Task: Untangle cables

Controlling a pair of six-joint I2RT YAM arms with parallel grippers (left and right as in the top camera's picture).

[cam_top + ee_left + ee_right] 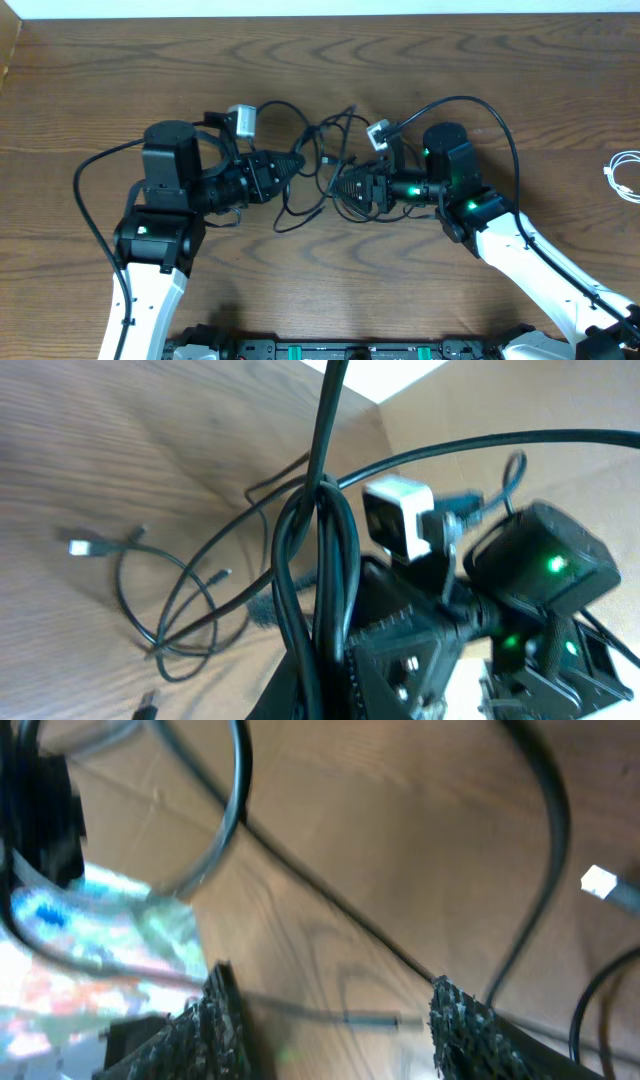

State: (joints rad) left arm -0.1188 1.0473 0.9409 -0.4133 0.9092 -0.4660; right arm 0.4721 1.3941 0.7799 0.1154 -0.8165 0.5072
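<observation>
Left gripper [297, 163]: closed on a bunch of the black cables [322, 160]; in the left wrist view the loops rose straight out from between its fingers.
Right gripper [338, 188]: open, fingers [215, 1020] apart, holding nothing; one thin strand hung in the air across the gap.
Where the cables were: mid-table, in the space between the two grippers, loose loops trailing toward the near edge.
Key relation: both grippers pointed at each other, tips near. The tangle sat just ahead of the right gripper and slightly to the far side of it.
Long axis: the held bunch ran far-to-near, crosswise to the line joining the grippers.
Nearer arm: the left already had it; the right was just beside, and judged best placed to take a strand and draw it away.
Count, arms: two, with two grippers.
Count, black cables: several knotted together; number could not be told. At least three plug ends showed in the left wrist view.
Count, white cable [624, 176]: one, coiled alone at the right edge, well apart from the tangle.
</observation>
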